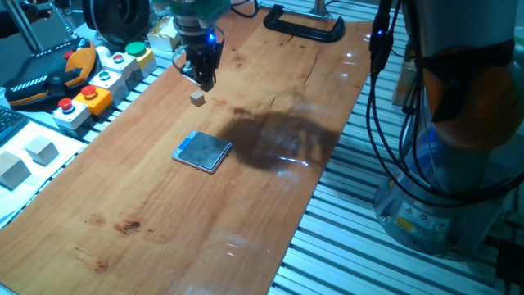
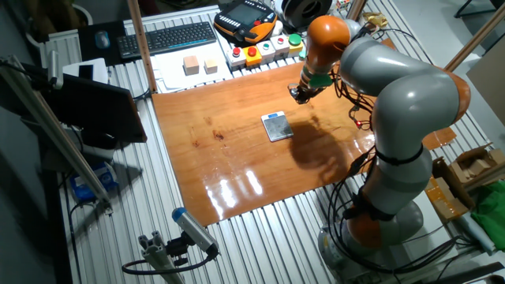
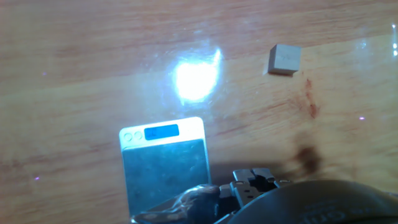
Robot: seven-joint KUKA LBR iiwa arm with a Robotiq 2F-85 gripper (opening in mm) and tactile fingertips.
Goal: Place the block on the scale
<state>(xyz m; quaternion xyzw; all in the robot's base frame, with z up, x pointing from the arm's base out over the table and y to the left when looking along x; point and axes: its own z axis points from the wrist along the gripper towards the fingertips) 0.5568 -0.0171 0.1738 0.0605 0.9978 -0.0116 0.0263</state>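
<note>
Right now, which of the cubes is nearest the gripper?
The tiny grey-beige block, alone on the wooden table off to the side of the gripper. The two larger pale cubes sit off the wood at the left edge, much farther away.

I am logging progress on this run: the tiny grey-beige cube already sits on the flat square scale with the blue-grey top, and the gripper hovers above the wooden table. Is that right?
Not quite. The tiny grey-beige cube lies on the bare wooden table, apart from the flat square scale with the blue-grey top, as one fixed view shows. The gripper does hover above the table, off to the side of the cube.
</note>
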